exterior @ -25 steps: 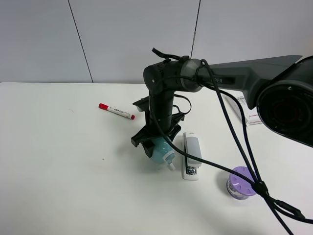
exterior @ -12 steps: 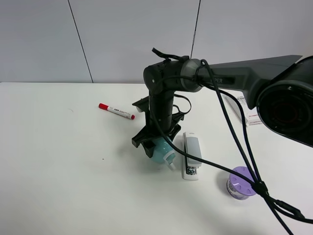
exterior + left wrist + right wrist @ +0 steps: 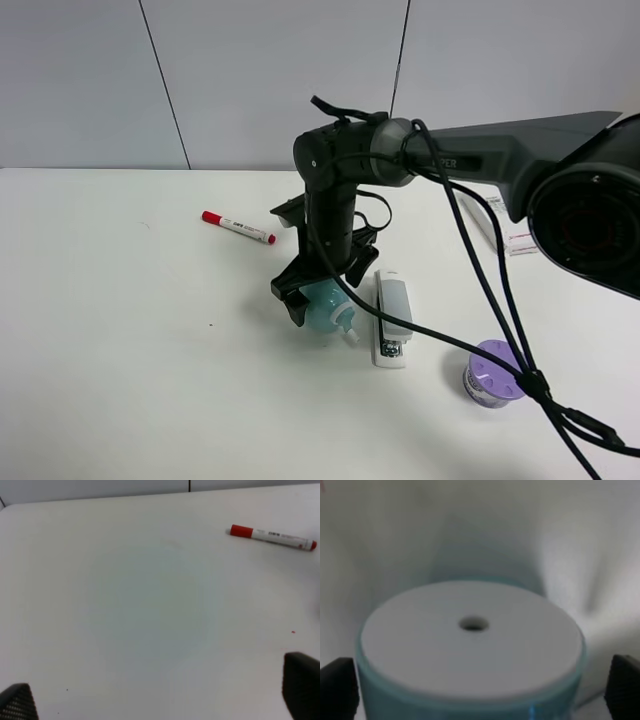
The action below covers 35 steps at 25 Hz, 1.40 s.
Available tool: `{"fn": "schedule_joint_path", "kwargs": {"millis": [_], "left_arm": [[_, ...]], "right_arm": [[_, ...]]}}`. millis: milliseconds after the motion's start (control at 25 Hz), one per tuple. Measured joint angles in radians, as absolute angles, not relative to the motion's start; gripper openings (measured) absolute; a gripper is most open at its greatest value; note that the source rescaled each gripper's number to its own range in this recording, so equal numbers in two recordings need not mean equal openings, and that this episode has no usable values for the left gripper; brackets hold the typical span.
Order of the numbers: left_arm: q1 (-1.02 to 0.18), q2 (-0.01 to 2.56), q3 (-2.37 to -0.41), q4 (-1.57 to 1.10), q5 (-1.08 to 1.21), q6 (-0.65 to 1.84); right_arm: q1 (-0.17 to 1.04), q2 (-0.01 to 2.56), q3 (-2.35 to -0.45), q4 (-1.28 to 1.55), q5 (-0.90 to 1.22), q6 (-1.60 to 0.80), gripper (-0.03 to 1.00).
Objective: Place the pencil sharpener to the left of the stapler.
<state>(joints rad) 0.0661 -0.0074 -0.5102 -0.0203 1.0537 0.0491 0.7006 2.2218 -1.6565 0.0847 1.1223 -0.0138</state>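
Observation:
The teal pencil sharpener (image 3: 325, 310) lies on the white table with its white nozzle toward the front, just left of the grey-topped stapler (image 3: 392, 316). My right gripper (image 3: 325, 290) hangs over it, open, one finger on each side. The right wrist view looks down on the sharpener's white round face (image 3: 470, 640); the right gripper (image 3: 481, 689) has its dark fingertips (image 3: 337, 690) far apart at the picture's edges, clear of the body. In the left wrist view my left gripper (image 3: 160, 695) is open over bare table. The left arm is out of the exterior high view.
A red-capped marker (image 3: 238, 228) (image 3: 272, 537) lies behind and left of the sharpener. A purple-lidded jar (image 3: 493, 373) stands at the front right, a flat white box (image 3: 505, 225) at the back right. Black cables (image 3: 480, 290) trail across the right side.
The right gripper's fingers have spread apart and let go of the sharpener, which now rests on the table beside the stapler. The left gripper has not moved.

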Motion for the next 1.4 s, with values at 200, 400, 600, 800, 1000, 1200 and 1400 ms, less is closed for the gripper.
{"fn": "schedule_joint_path", "kwargs": {"millis": [200, 400, 600, 800, 1000, 1200, 1400], "left_arm": [[0.066, -0.007, -0.510, -0.020, 1.054, 0.049], [0.066, -0.007, -0.510, -0.020, 1.054, 0.049], [0.066, -0.007, -0.510, -0.020, 1.054, 0.049], [0.066, -0.007, -0.510, -0.020, 1.054, 0.049], [0.066, -0.007, -0.510, -0.020, 1.054, 0.049], [0.066, -0.007, -0.510, -0.020, 1.054, 0.049], [0.066, -0.007, -0.510, -0.020, 1.054, 0.049]], "right_arm": [[0.701, 2.141, -1.768, 0.085, 1.205, -0.014, 0.99], [0.701, 2.011, -1.890, 0.109, 1.207, -0.014, 1.00], [0.676, 1.889, -1.901, 0.097, 1.214, 0.000, 1.00], [0.526, 1.745, -1.840, 0.035, 1.212, 0.008, 1.00], [0.312, 1.517, -1.592, 0.012, 1.211, 0.010, 1.00], [0.093, 1.241, -1.315, 0.000, 1.215, 0.013, 1.00], [-0.095, 0.955, -1.138, -0.012, 1.218, -0.034, 1.00]]}}
